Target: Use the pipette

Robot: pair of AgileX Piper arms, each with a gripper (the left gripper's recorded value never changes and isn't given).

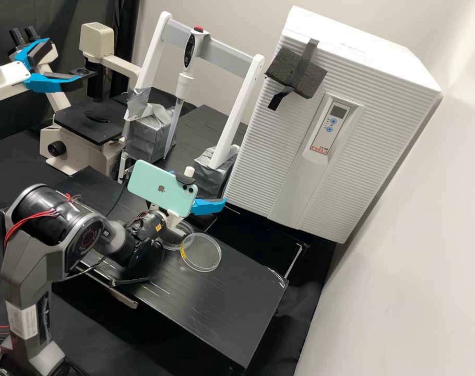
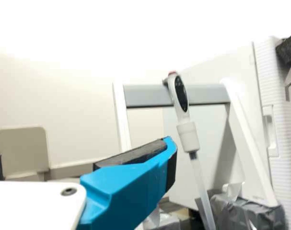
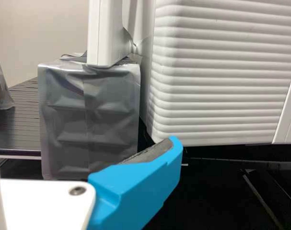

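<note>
Beyond the tip of the blue claw finger [image 2: 135, 184], the pipette [image 2: 183, 115] hangs from a grey crossbar [image 2: 145, 95], its shaft slanting down toward the tape-wrapped blocks [image 2: 241, 211]. A ribbed white cabinet [image 2: 282, 120] stands farther off.

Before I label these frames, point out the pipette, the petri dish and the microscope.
pipette [image 1: 189, 51]: high view, white handle.
petri dish [image 1: 203, 254]: high view, clear floor.
microscope [image 1: 83, 150]: high view, beige base.
</note>
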